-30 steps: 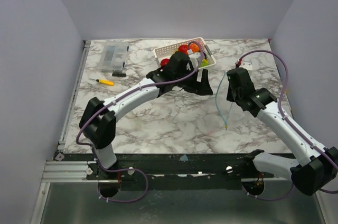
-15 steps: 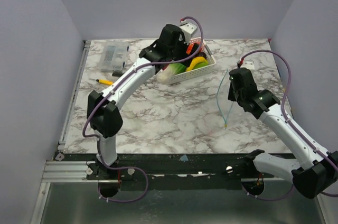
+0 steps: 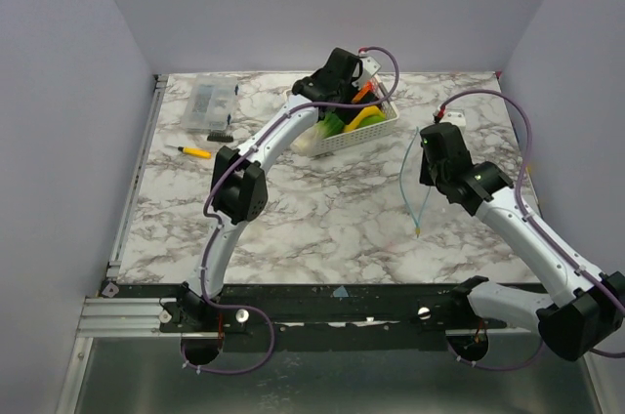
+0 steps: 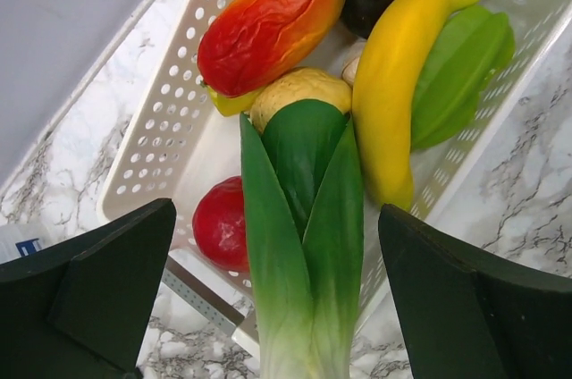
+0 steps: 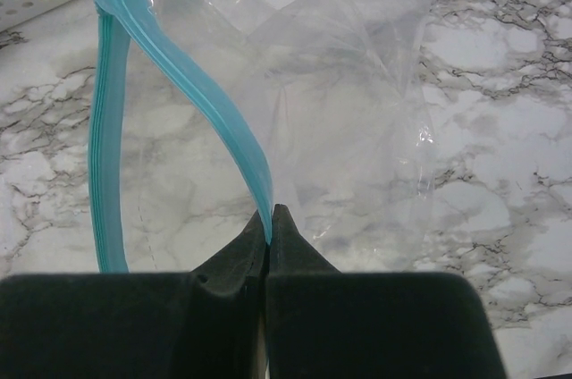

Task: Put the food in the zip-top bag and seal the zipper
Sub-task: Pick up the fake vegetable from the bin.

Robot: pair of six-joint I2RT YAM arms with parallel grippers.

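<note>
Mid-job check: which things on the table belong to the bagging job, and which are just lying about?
For the job: leek, banana, red-orange fruit and green piece, all in the white basket; zip-top bag; zipper.
Lying about: clear box; yellow-handled tool.

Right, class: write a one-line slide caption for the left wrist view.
Open left gripper poised over the leek at the white basket.
</note>
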